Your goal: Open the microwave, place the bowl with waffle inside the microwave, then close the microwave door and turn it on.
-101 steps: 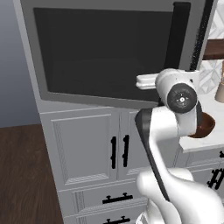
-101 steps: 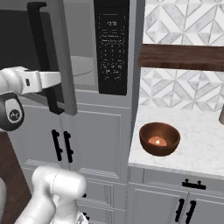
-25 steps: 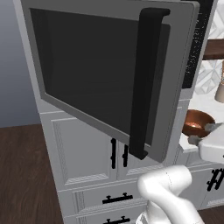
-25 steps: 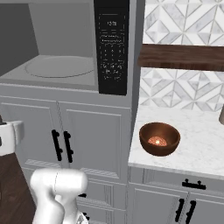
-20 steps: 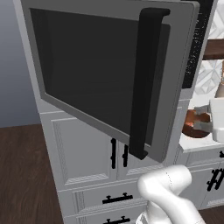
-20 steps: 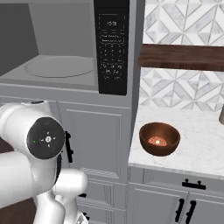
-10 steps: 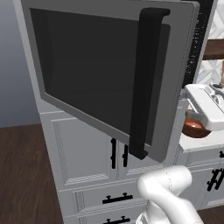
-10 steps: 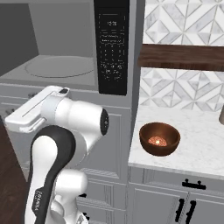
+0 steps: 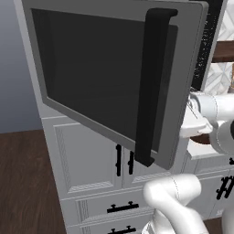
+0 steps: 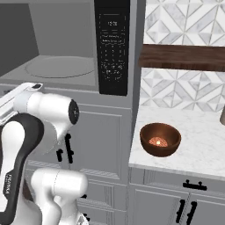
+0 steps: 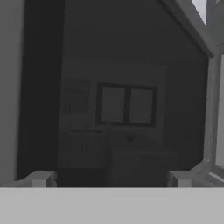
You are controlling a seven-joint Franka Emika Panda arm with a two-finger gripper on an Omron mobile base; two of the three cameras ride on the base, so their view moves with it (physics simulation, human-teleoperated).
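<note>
your arm sits closest in both base views: the white links rise from the base and fold sideways, with the wrist crossing in front of the lower cabinets, well short of the counter. in the hand view the gripper [image 11: 109, 179] has its two tips spread wide apart with nothing between them, and it looks toward a dim reflective grey surface that i cannot name for sure.

next out, the microwave door [image 9: 114, 77] is only partly open, its long black handle [image 9: 151, 87] facing you in the left base view. so the first step is still under way.

beyond it the microwave [image 10: 66, 48] cavity stands exposed, the round turntable [image 10: 59, 67] bare, with the black control panel [image 10: 112, 46] on its right.

to the right, the bowl [image 10: 160, 139] rests on the white counter [image 10: 197, 145], well apart from the cavity, with the waffle [image 10: 158, 141] lying inside it. nothing is touching it.

what remains, as i judge it: push the door wider, bring the gripper over to the bowl, grip its rim, carry it onto the turntable, shut the door and press the start button. you are roughly a quarter of the way through, and the arm is still opening the door, not yet lined up on the bowl.
</note>
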